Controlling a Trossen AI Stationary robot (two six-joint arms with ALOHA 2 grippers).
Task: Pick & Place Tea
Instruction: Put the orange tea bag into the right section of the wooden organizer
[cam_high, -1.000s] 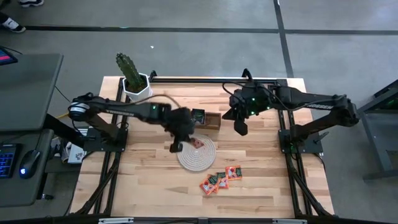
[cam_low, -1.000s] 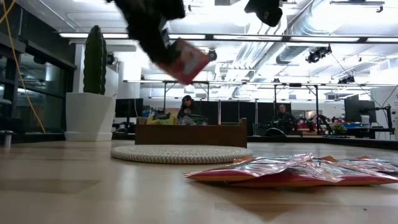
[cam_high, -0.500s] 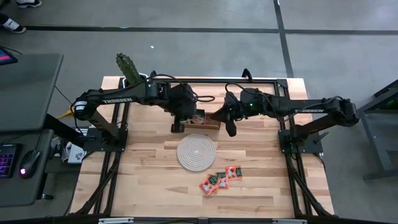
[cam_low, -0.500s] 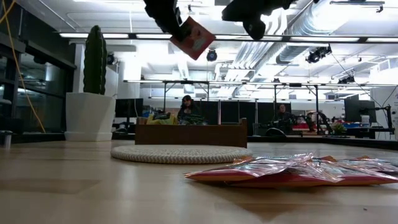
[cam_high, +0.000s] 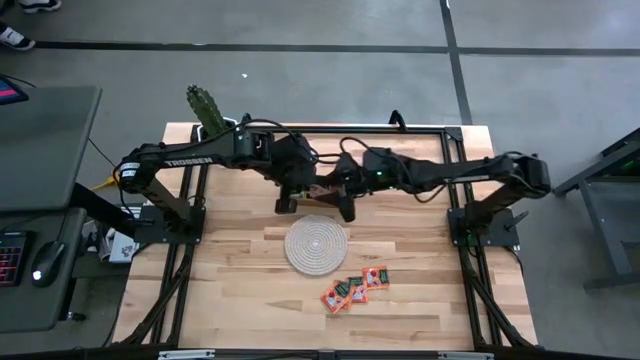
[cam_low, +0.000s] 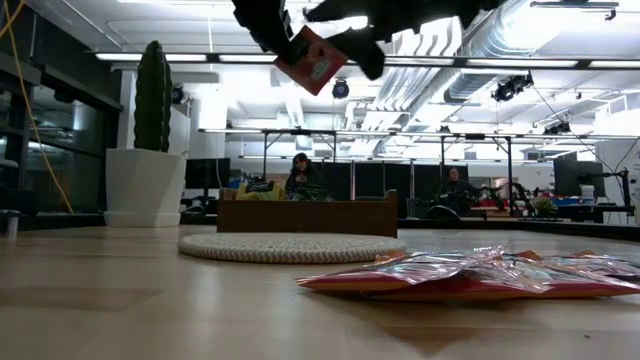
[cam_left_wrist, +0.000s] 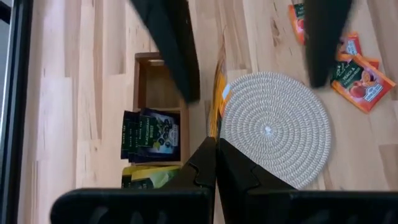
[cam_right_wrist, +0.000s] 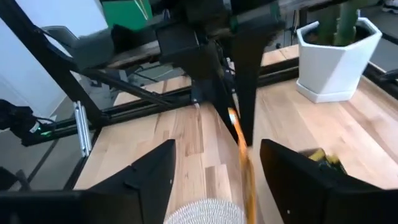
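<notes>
My left gripper (cam_high: 303, 190) is shut on an orange-red tea sachet (cam_low: 313, 60), high above the brown wooden tray (cam_left_wrist: 149, 81). My right gripper (cam_right_wrist: 227, 177) reaches in from the table's right. It is open, with one finger on either side of the sachet (cam_right_wrist: 242, 152), which shows edge-on, and I see no touch. The tray holds dark blue sachets (cam_left_wrist: 149, 134) and yellow-green ones (cam_left_wrist: 146, 177). Several more orange-red sachets (cam_high: 355, 288) lie flat on the table nearer than the round woven mat (cam_high: 317, 247). My left gripper pinches the sachet between its two fingers at one edge (cam_left_wrist: 215, 127). The fingers come from above, slanting down. The sachet sticks out past the fingertips, tilted with one corner lowest, lifted clear of tray and mat.
A cactus in a white pot (cam_high: 215, 125) stands at the table's far left corner. The low view shows the tray (cam_low: 308, 215) behind the mat (cam_low: 290, 247). People sit at desks in the room beyond the table.
My left gripper has carried the sachet up and toward the far edge, from over the mat to over the tray, then held still. My right gripper has swung toward the table's left, up to the sachet, and has opened.
</notes>
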